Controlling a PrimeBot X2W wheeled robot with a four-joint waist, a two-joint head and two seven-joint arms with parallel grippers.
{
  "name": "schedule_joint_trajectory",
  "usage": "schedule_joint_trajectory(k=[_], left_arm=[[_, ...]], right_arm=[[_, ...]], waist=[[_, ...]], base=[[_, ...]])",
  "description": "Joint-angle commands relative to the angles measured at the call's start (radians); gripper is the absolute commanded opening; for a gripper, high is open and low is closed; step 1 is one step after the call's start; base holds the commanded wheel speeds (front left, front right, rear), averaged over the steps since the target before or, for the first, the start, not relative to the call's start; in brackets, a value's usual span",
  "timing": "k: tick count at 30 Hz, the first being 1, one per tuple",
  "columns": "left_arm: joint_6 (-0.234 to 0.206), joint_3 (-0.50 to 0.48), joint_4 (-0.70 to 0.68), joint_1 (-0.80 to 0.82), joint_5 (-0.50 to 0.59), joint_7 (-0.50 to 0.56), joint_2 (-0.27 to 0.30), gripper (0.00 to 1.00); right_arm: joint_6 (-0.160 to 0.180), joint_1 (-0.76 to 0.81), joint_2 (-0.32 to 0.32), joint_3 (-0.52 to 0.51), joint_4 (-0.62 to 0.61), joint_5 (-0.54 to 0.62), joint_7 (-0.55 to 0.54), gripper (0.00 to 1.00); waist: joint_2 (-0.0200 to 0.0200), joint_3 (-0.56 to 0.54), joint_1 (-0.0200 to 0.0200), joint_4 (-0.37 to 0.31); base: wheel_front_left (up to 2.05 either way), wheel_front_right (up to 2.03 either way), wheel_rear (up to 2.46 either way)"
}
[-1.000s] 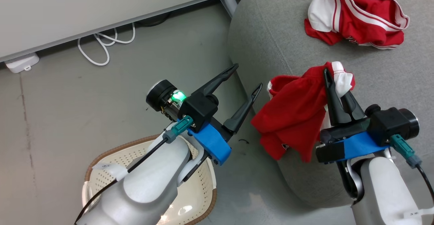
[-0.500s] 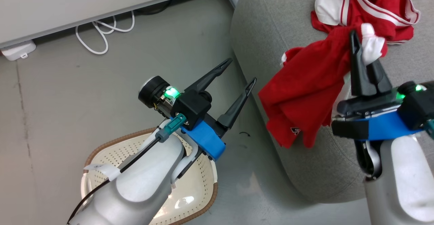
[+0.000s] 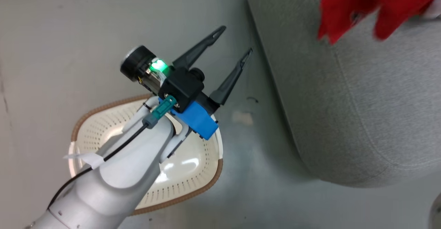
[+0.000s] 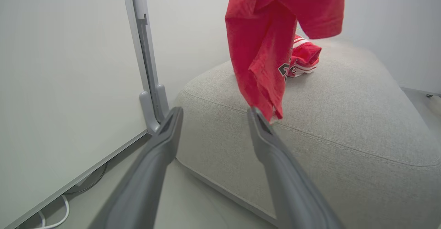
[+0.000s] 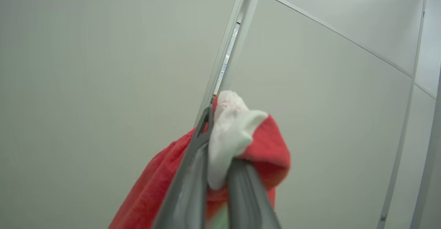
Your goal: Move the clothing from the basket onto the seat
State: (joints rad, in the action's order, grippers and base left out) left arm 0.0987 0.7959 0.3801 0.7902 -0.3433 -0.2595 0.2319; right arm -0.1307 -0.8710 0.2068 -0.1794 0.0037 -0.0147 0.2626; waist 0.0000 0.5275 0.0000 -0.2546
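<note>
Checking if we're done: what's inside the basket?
The basket's visible floor and walls show bare plastic. The left forearm covers its middle and near side, hiding that part.

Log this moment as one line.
right tool: shut on red garment, hanging over seat | left tool: open, empty | second garment: on seat | basket: no clothing visible

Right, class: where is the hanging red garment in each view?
Head view: hanging red garment top right, blurred, over the seat.
Left wrist view: garment hangs from top centre, over the seat.
Right wrist view: garment lower centre, pinched in the right gripper.
Shared landmark: grey seat, head and left wrist views.
</note>
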Motion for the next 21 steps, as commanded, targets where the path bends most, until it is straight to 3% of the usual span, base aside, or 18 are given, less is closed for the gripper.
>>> schedule_joint_trajectory(k=[1,7,13,17,21], left_arm=[[-0.002,-0.003,-0.007,0.023,0.006,0.000,0.009,1.00],[-0.006,-0.003,-0.026,0.056,0.021,0.009,0.029,1.00],[-0.006,0.004,-0.039,0.075,0.028,0.015,0.040,1.00],[-0.008,0.008,-0.046,0.079,0.027,0.018,0.047,1.00],[-0.007,0.011,-0.052,0.085,0.029,0.024,0.056,1.00]], right_arm=[[0.000,-0.054,0.026,-0.028,0.001,0.005,0.003,0.00],[0.000,-0.245,0.183,-0.110,0.073,-0.006,0.003,0.00],[0.000,-0.367,0.350,-0.182,0.234,-0.017,0.003,0.00],[0.000,-0.372,0.396,-0.186,0.331,-0.012,0.003,0.00],[0.000,-0.324,0.379,-0.167,0.415,-0.006,0.003,0.00]], waist=[[0.0000,0.069,0.0000,0.015],[0.0000,0.147,0.0000,0.025],[0.0000,0.195,0.0000,0.029],[0.0000,0.217,0.0000,0.024],[0.0000,0.241,0.0000,0.017]], base=[[0.00,0.00,0.00],[0.00,0.00,0.00],[0.00,0.00,0.00],[0.00,0.00,0.00],[0.00,0.00,0.00]])
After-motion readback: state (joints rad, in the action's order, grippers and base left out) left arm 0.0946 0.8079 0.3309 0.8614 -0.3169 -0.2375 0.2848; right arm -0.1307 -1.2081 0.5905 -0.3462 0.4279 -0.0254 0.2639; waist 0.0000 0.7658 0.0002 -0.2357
